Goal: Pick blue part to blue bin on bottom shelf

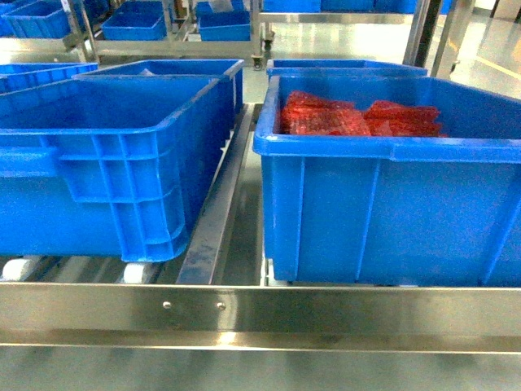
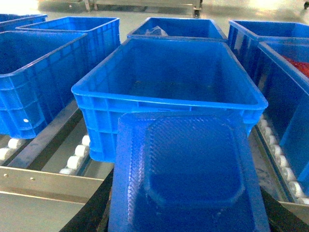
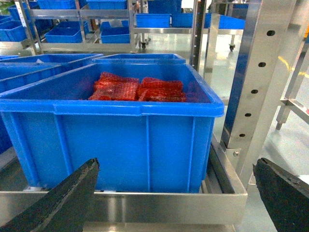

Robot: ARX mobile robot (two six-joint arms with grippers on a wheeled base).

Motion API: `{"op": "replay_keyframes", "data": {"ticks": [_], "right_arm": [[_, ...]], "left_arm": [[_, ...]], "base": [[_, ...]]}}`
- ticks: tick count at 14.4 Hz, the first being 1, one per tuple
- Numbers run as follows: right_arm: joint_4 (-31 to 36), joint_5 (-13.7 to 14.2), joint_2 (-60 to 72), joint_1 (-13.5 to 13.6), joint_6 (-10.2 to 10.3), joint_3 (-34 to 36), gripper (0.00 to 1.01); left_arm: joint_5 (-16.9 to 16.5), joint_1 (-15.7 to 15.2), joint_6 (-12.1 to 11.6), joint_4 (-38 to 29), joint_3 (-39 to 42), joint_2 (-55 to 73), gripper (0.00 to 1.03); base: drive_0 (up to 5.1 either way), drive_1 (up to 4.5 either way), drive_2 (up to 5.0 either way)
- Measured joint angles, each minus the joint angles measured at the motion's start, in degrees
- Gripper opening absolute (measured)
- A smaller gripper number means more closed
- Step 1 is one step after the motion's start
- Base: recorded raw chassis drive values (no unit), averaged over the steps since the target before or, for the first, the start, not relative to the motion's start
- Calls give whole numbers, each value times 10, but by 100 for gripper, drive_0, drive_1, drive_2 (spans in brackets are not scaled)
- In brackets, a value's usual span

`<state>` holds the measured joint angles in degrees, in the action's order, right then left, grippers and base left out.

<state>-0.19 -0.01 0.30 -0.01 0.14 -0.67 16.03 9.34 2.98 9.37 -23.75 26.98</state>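
In the left wrist view a blue part (image 2: 188, 174), a flat ribbed plastic tray, fills the lower middle. My left gripper (image 2: 188, 220) is shut on it, with dark fingers (image 2: 96, 212) showing at its sides. Just beyond it stands an empty blue bin (image 2: 169, 104) on the bottom shelf (image 2: 43, 181). The head view shows that bin (image 1: 106, 163) on the left behind the shelf's riveted front rail (image 1: 260, 314), and no gripper. My right gripper (image 3: 176, 164) is open and empty, in front of the rail (image 3: 159, 205).
A second blue bin (image 1: 391, 195) holding red parts (image 1: 358, 118) stands on the right of the shelf, directly before the right gripper. White rollers (image 1: 134, 271) and a steel divider strip (image 1: 216, 220) lie between the bins. A perforated steel post (image 3: 251, 72) rises at the right.
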Motion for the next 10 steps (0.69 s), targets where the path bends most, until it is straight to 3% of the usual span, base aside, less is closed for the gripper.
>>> {"op": "replay_keyframes", "data": {"ticks": [10], "right_arm": [[-2, 0, 0, 0, 0, 0, 98]], "left_arm": [[0, 0, 0, 0, 0, 0, 43]], "base": [[2, 435, -431]]}}
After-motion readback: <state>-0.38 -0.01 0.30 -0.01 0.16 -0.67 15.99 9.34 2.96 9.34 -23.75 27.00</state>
